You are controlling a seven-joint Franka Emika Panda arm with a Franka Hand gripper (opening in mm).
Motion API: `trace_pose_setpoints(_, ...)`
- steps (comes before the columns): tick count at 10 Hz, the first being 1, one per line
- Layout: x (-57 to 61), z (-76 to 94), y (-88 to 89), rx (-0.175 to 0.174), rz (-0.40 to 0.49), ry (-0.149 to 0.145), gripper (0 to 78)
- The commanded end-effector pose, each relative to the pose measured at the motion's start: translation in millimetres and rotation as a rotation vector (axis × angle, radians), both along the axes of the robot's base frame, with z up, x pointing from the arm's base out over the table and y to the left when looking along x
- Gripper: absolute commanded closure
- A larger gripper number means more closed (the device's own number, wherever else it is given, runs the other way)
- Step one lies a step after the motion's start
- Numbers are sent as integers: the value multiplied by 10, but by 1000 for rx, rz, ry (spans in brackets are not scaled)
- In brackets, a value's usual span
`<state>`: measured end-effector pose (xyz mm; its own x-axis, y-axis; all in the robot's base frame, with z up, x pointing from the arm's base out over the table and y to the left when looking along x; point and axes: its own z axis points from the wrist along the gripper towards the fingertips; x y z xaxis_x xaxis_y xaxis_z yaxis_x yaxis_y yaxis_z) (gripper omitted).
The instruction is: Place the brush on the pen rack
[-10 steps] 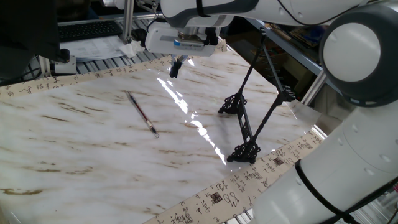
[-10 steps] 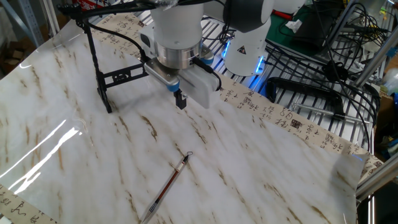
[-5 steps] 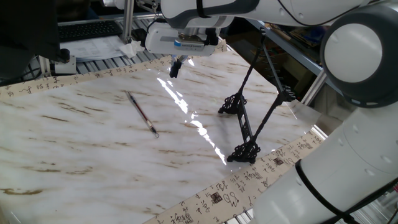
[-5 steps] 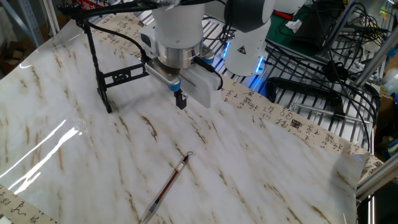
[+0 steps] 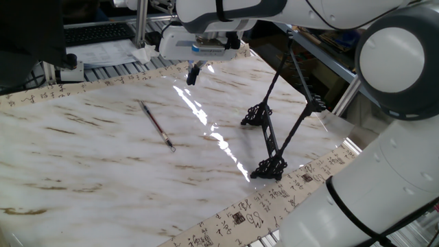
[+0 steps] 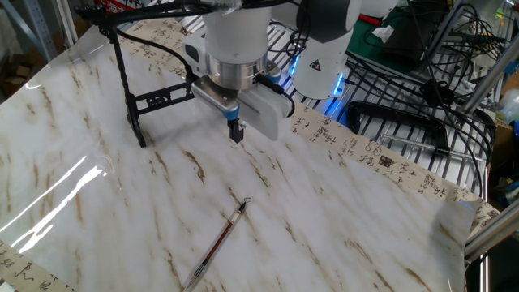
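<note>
Open marble table (image 5: 103,165) all round brush (image 5: 156,125); gripper (image 6: 236,134) above, well apart. Pen rack (image 5: 274,130) stands alone, only obstacle, far side.

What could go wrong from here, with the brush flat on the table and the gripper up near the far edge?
1. The brush is thin and lies flat on the table, so the gripper may scrape the table or close beside it.
2. The brush could roll when touched.
3. The rack is only thin rods; the brush could slip between them, or the arm could knock the rack.
</note>
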<state>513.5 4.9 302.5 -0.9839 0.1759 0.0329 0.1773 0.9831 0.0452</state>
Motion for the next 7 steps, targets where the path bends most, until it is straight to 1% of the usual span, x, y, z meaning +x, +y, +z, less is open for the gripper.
trace_pose_setpoints(1, 6, 13, -2, -11, -7, -7, 776)
trace_pose_setpoints(4, 7, 17, 0, -8, -11, -15, 776)
trace_pose_setpoints(5, 7, 17, 0, -8, -23, -44, 776)
trace_pose_setpoints(6, 7, 17, 0, -9, -36, -50, 776)
trace_pose_setpoints(7, 7, 17, 0, -7, -39, -48, 776)
